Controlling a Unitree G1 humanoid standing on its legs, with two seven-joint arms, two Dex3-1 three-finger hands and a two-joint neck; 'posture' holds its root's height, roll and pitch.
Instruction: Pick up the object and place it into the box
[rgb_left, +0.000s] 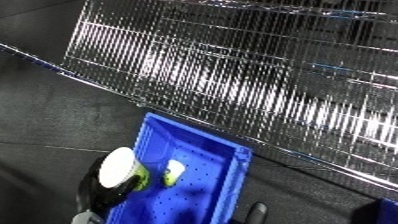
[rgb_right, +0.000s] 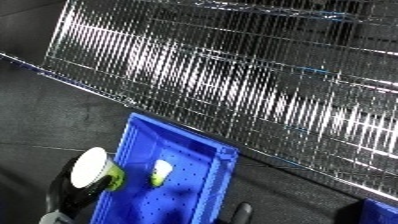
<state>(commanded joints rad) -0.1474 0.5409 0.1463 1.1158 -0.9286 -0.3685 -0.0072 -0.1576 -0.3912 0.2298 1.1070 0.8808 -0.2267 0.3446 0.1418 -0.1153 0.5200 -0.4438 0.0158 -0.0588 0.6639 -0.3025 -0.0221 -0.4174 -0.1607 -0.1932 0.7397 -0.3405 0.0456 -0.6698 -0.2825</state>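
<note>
Left hand (rgb_left: 105, 192) is wrapping fingers round white-lidded green cup (rgb_left: 122, 170), holding it over blue bin's (rgb_left: 233, 167) left rim, prob. for release inside beside similar cup (rgb_left: 174, 171); only right hand's dark tip seen.

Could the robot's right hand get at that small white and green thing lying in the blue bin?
Probably yes. The small object lies uncovered on the blue bin's floor, open from above. Only a dark tip of the right hand shows, near the bin's right wall, so reach is a guess.
</note>
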